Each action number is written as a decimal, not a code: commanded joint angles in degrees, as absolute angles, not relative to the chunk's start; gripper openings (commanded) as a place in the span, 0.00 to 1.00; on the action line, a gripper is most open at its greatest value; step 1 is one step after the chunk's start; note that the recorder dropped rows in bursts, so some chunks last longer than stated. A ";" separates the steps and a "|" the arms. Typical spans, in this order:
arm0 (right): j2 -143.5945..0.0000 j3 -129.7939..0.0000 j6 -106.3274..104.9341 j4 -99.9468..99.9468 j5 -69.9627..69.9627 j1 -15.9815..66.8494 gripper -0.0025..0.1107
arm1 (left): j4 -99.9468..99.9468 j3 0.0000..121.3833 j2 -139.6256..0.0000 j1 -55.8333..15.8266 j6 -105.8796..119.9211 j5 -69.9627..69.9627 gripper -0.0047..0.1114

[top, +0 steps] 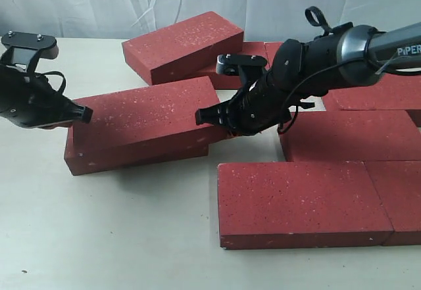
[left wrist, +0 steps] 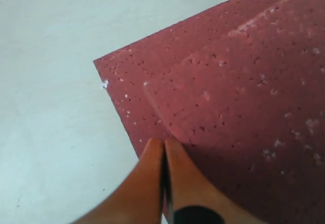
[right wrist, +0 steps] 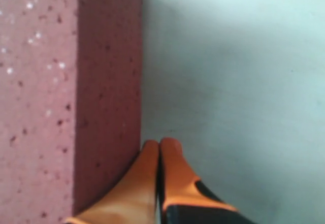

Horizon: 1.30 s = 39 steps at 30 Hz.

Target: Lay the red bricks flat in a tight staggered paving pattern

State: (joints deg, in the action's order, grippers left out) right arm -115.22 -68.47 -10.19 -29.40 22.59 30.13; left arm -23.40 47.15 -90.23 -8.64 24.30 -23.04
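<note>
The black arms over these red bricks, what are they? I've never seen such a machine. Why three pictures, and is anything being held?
These are two robot arms working over a table. The wide picture comes from a camera standing off the arms. In it the left gripper and the right gripper sit at opposite ends of a top brick that lies askew on a lower brick. The two close-ups come from small cameras on the wrists, one on each arm. The orange fingers in them are the grippers' own tips. Both grippers are shut and hold nothing, so they seem to be nudging rather than lifting. The paved bricks lie flat at the right, and a back brick sits behind.
</note>
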 commanded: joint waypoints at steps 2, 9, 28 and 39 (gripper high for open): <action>-115.07 -69.04 -10.94 -33.21 20.53 32.70 0.02 | -24.36 47.48 -90.28 -9.24 23.93 -22.71 0.04; -115.07 -73.67 -13.05 -33.22 25.72 33.94 0.02 | -23.05 47.48 -90.03 -9.24 23.93 -22.42 0.04; -110.96 -74.55 -2.80 -19.51 36.26 27.71 0.02 | -7.03 48.06 -90.06 -5.26 8.73 -27.59 0.04; -112.69 -74.55 -3.15 -30.73 30.73 29.77 0.02 | -6.79 50.84 -94.31 -9.93 6.14 -30.44 0.04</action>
